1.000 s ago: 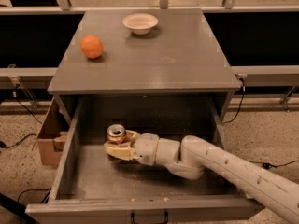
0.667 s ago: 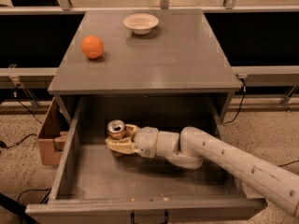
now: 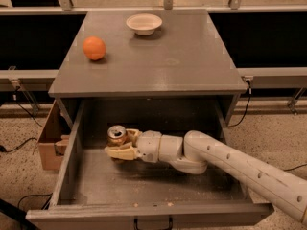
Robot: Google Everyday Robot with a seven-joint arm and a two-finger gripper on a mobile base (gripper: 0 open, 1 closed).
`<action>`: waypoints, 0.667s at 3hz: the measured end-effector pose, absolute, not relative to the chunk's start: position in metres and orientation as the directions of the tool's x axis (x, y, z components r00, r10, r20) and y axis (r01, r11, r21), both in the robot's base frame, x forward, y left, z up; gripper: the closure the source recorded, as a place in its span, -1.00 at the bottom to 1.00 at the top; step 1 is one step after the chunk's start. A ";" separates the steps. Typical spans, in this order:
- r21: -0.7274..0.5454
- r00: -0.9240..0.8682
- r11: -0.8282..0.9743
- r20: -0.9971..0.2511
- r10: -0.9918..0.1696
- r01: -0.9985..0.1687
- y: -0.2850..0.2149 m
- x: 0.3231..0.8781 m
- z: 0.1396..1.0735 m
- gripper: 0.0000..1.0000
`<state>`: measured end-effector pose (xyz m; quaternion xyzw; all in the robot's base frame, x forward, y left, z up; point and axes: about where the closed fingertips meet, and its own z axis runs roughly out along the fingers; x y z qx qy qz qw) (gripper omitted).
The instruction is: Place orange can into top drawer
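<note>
The orange can (image 3: 116, 134) stands upright inside the open top drawer (image 3: 144, 183), at the left of its floor, silver top with pull tab showing. My gripper (image 3: 123, 143) reaches in from the right. Its cream fingers (image 3: 120, 152) lie in front of and behind the can, opening around its lower part. The white arm (image 3: 230, 164) runs across the drawer to the lower right corner of the view.
On the grey cabinet top (image 3: 192, 66) lie a round orange fruit (image 3: 94, 48) at the left and a white bowl (image 3: 144, 23) at the back. A cardboard box (image 3: 50, 143) stands on the floor left of the drawer. Cables run along the floor.
The forearm has shifted a little towards the back of the drawer. The can and gripper stay at almost the same spot, still together.
</note>
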<state>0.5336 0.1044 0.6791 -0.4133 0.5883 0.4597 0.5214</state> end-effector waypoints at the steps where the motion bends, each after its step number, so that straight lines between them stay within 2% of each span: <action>1: 0.110 -0.114 0.232 -0.993 -0.007 -0.966 0.106 0.533 0.680 -0.90; 2: 0.110 -0.114 0.231 -0.993 -0.006 -0.967 0.107 0.533 0.680 -1.00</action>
